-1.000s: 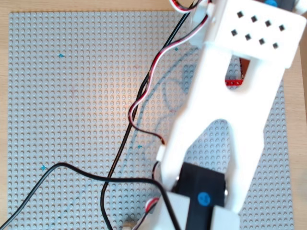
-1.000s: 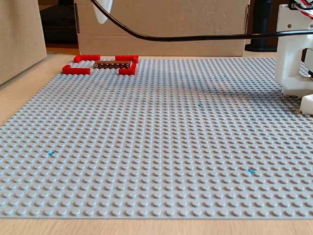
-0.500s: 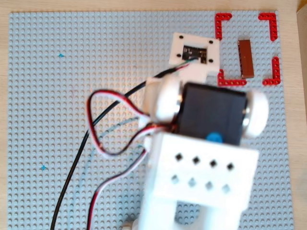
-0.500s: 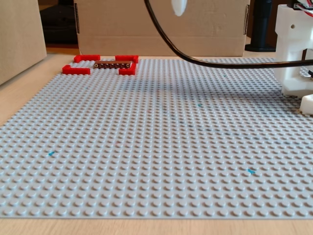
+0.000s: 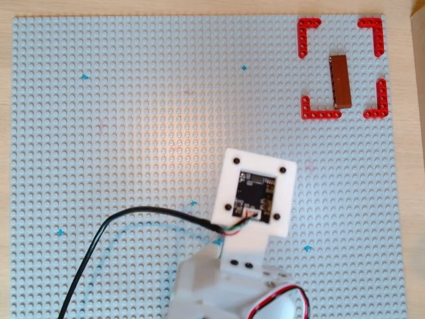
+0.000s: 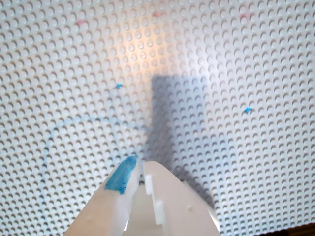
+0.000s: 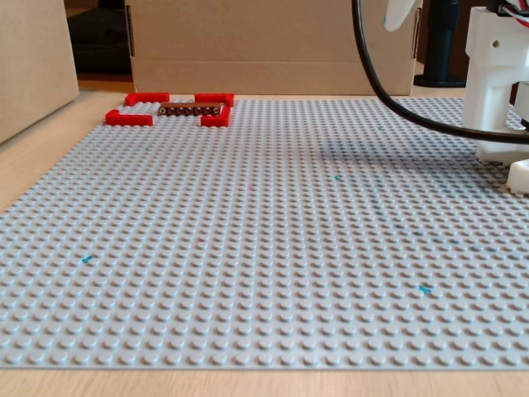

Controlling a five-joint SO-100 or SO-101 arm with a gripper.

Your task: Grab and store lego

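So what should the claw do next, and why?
Probably nothing more than pull back to rest. The brown lego already lies inside the four red corner pieces on the grey baseplate, and the claw is shut and empty over bare studs, away from the lego, so the storing looks done.

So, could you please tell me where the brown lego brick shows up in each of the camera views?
Overhead view: the lego lies upper right, lengthwise inside the four red corner pieces.
Fixed view: the lego sits far upper left, seen side-on between the same red corner pieces.
Wrist view: not in it; only the grey baseplate and the pincer show.
Shared landmark: the red corner pieces in the overhead and fixed views; the baseplate in all three.
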